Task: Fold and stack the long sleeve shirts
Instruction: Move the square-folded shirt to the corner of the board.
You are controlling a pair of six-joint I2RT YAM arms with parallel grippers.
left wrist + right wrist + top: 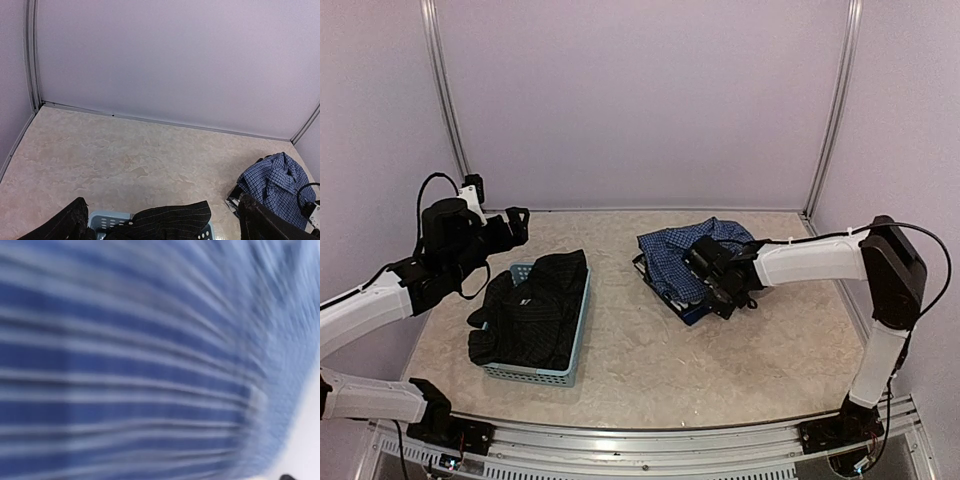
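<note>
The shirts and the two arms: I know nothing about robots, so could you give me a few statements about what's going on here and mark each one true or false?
1. The black pinstriped shirt lies in the light blue basket. True.
2. The blue checked shirt is folded neatly on top of the black one. False: it lies crumpled on the table, apart from the basket.
3. The left tool is gripping the black shirt. False: it hangs open in the air by the basket's far end, gripping nothing.
4. The right tool is down at the blue checked shirt. True: its own camera sees only blurred blue cloth.
</note>
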